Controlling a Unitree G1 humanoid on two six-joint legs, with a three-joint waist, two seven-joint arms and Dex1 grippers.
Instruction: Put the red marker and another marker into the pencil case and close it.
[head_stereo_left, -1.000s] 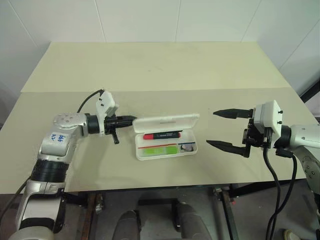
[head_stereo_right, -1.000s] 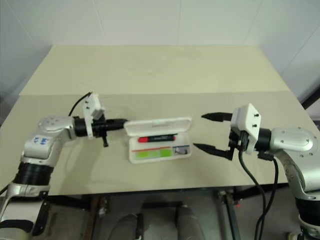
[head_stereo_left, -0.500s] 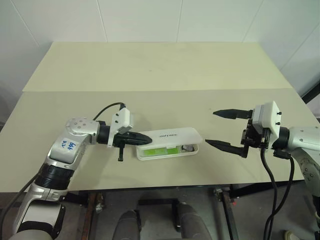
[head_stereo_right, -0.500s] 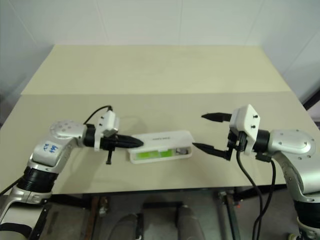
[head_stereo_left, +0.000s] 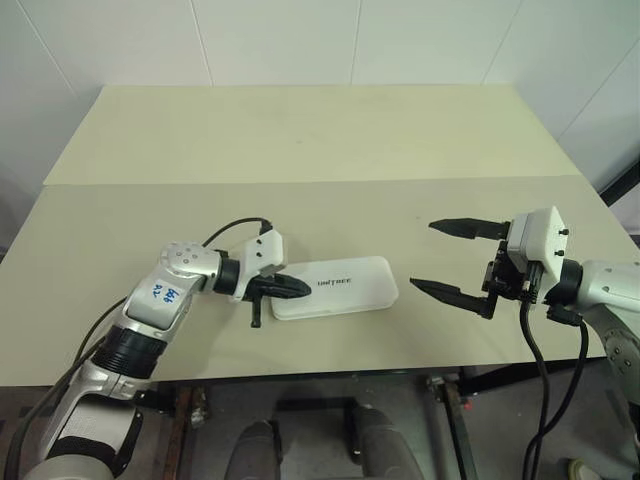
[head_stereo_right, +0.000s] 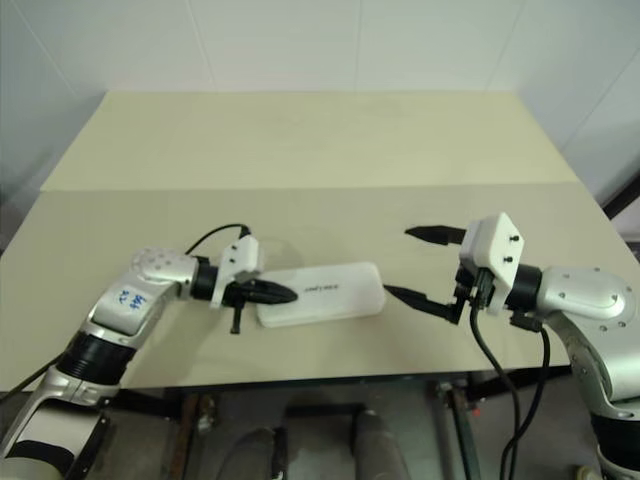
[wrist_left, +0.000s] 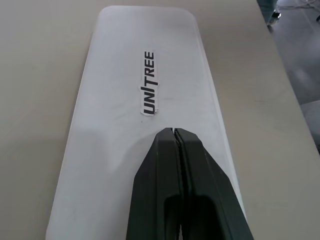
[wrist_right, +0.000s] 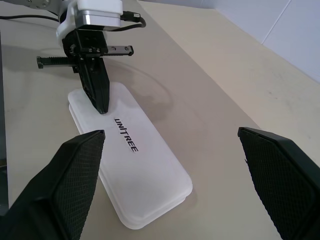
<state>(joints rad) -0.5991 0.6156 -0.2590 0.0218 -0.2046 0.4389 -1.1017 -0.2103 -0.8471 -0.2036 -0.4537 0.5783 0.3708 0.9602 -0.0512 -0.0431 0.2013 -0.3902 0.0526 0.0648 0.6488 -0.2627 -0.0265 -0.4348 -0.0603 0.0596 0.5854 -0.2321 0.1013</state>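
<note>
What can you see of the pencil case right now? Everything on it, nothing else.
The pencil case is a white, hard-looking rectangular box with rounded corners and dark UNITREE lettering on the lid. The lid is down, so nothing inside shows. It lies flat on the beige table, near the front edge. The left gripper, jaws shut, rests its tip on the lid's left end. The right gripper stands apart, jaws open.

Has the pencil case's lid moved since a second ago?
Yes. The lid has swung down from upright onto the case's base on the table, under the shut left gripper.
</note>
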